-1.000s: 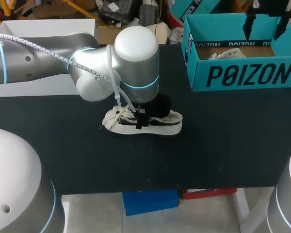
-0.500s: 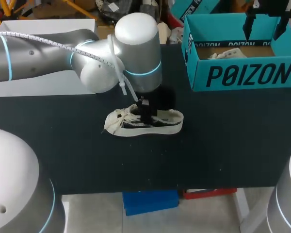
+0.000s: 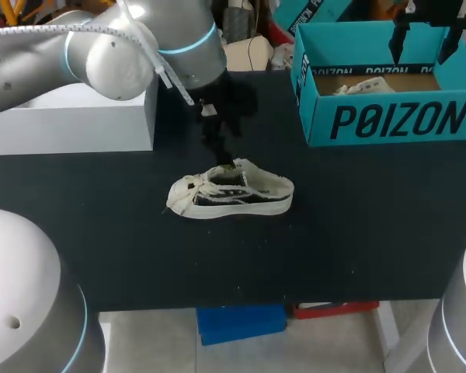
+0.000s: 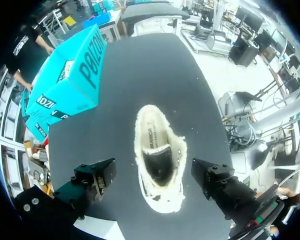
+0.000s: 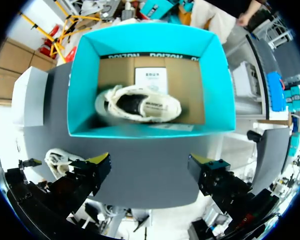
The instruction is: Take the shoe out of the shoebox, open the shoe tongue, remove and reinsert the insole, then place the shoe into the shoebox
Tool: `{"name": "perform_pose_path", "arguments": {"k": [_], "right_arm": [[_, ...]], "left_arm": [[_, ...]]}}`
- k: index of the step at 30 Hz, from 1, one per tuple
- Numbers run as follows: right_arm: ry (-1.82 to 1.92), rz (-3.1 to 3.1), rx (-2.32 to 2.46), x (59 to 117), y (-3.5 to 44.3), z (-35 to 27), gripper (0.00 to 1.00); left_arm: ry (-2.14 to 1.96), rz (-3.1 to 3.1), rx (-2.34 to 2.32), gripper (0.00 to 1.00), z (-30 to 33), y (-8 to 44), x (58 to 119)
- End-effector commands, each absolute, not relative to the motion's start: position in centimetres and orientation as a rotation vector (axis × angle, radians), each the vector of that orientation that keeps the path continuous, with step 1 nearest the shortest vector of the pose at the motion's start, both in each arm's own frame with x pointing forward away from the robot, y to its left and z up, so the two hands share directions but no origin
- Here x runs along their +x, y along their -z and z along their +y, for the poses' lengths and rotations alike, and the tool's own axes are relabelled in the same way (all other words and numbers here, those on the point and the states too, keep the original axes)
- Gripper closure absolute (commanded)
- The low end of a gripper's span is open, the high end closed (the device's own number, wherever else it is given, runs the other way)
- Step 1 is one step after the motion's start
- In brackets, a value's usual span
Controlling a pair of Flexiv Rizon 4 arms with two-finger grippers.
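Note:
A cream low-top shoe (image 3: 231,192) with dark side panels lies on its sole on the black table, its toe and loose laces toward the left. In the left wrist view the shoe (image 4: 160,160) sits well below my left gripper (image 4: 154,177), which hangs open above it with nothing held; the insole shows inside. The teal shoebox (image 3: 388,120) stands at the back right. My right gripper (image 5: 149,167) hovers open above the shoebox (image 5: 85,80), where a second shoe (image 5: 140,104) lies on the cardboard floor.
A white box (image 3: 70,120) stands at the back left, under my left arm. The table's front edge (image 3: 241,299) runs below the shoe. Bare black table (image 3: 357,225) stretches between shoe and shoebox.
My left gripper has opened, let go of the shoe and lifted up and back from it. The shoe stays on the table. The right arm has not moved.

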State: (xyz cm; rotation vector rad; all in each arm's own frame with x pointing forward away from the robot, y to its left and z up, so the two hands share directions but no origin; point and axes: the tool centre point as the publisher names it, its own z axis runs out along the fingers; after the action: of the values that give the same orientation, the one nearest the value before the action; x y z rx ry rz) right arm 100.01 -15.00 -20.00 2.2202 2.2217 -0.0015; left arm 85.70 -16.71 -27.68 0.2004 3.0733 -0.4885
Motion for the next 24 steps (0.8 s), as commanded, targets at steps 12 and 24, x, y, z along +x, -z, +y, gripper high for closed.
{"name": "perform_pose_path", "arguments": {"k": [12, 24], "right_arm": [[0.001, 2.222, 2.221, 100.0, 20.0, -15.0, 0.00], [0.001, 2.222, 2.221, 100.0, 20.0, -15.0, 0.00]], "left_arm": [[0.733, 3.020, 0.072, 0.00, -11.7, 24.5, 84.1], [0.733, 3.020, 0.072, 0.00, -11.7, 24.5, 84.1]]}}
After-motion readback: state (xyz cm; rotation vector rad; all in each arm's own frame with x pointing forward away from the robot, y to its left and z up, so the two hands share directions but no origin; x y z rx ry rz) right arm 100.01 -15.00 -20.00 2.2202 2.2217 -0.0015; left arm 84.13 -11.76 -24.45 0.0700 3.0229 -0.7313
